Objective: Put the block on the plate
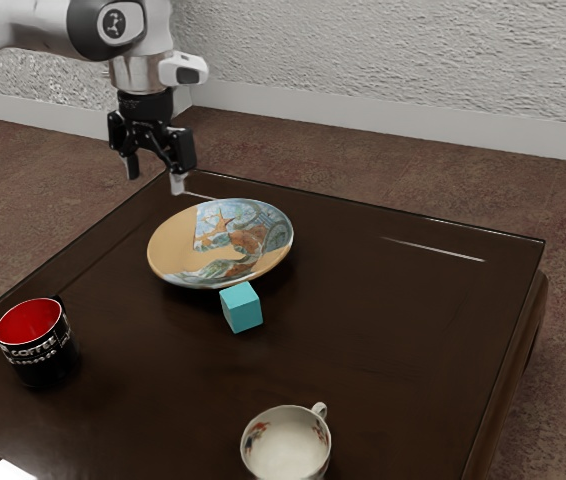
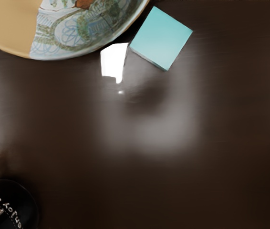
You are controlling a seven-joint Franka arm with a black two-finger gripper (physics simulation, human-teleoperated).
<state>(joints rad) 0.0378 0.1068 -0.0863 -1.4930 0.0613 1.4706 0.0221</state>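
Exterior view: tool [image 1: 154, 178] released, spread apart; align across opposite faces of the block [image 1: 242, 308], clear of the plate [image 1: 175, 250], before descending

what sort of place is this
Probably a living room, or a simulated copy of one: a low-looking dark brown wooden table stands on a mottled brown carpet-like floor, with a textured pale grey wall and white baseboard behind.

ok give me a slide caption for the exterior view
Before placement: gripper open and empty, turquoise block on the dark table beside the painted plate.
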